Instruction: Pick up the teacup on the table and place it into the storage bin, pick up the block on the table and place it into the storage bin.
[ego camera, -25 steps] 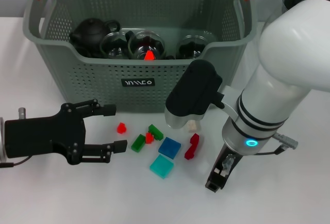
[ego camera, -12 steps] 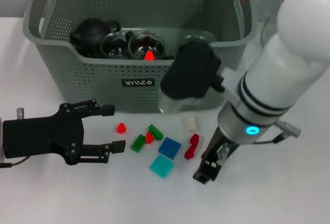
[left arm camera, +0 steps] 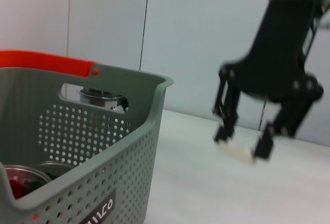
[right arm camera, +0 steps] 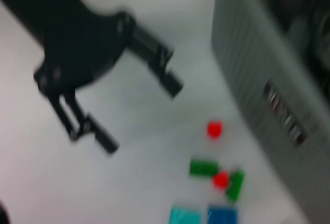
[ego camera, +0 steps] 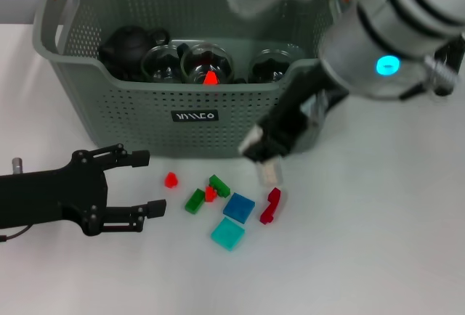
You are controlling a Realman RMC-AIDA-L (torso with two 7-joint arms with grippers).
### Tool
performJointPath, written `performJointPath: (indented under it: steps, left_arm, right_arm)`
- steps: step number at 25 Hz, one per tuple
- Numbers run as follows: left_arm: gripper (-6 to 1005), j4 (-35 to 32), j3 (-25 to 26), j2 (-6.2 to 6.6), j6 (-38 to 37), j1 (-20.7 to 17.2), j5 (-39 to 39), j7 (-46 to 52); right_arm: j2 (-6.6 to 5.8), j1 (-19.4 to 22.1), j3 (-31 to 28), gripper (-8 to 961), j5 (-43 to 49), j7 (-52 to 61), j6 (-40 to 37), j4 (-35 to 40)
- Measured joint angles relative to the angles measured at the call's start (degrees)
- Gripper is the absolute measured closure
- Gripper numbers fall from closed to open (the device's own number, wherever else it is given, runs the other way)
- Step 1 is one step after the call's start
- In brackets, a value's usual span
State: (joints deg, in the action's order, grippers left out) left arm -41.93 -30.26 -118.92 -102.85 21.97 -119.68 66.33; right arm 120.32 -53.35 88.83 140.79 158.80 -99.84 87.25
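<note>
The storage bin (ego camera: pixel 196 115) stands at the back of the table and holds a black teapot (ego camera: pixel 129 43) and glass teacups (ego camera: pixel 207 61). I see no teacup on the table. Loose blocks lie in front of the bin: a cream block (ego camera: pixel 270 173), red blocks (ego camera: pixel 270 205), green blocks (ego camera: pixel 195 200), a blue block (ego camera: pixel 239 207) and a teal block (ego camera: pixel 228 234). My right gripper (ego camera: pixel 261 149) holds another pale block above the table. The left wrist view shows this right gripper (left arm camera: pixel 242 144) closed on the pale block between its tips. My left gripper (ego camera: pixel 145 183) is open, low and left of the blocks.
The bin's wall (left arm camera: pixel 129 131) rises close beside my left wrist camera. In the right wrist view the left gripper (right arm camera: pixel 143 115) lies near a small red block (right arm camera: pixel 214 129). Bare white table stretches to the right and toward the front.
My right arm has risen and swung back toward the bin, bringing its gripper from the front right of the blocks to over the cream block. The left gripper has drawn back slightly to the left.
</note>
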Motion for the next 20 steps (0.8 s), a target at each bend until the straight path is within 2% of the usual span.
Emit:
performJointPath:
  steps: [5, 10, 13, 20]
  left_arm:
    - [126, 0.00, 0.03, -0.09, -0.41, -0.06, -0.03, -0.12]
    - [126, 0.00, 0.03, -0.09, -0.61, 0.22, -0.03, -0.13]
    - [126, 0.06, 0.02, -0.09, -0.68, 0.42, -0.03, -0.10]
    - [127, 0.27, 0.00, -0.09, -0.68, 0.72, 0.03, -0.07]
  right_arm:
    - [0.11, -3.02, -5.20, 516, 2.21, -2.43, 1.15, 0.57]
    - [0.17, -4.46, -6.54, 516, 6.46, -4.12, 7.19, -1.60]
    - [0.02, -5.83, -6.35, 516, 8.25, -4.42, 11.68, -5.71]
    - [0.02, -10.26, -6.17, 515, 9.72, -6.46, 23.68, -21.13]
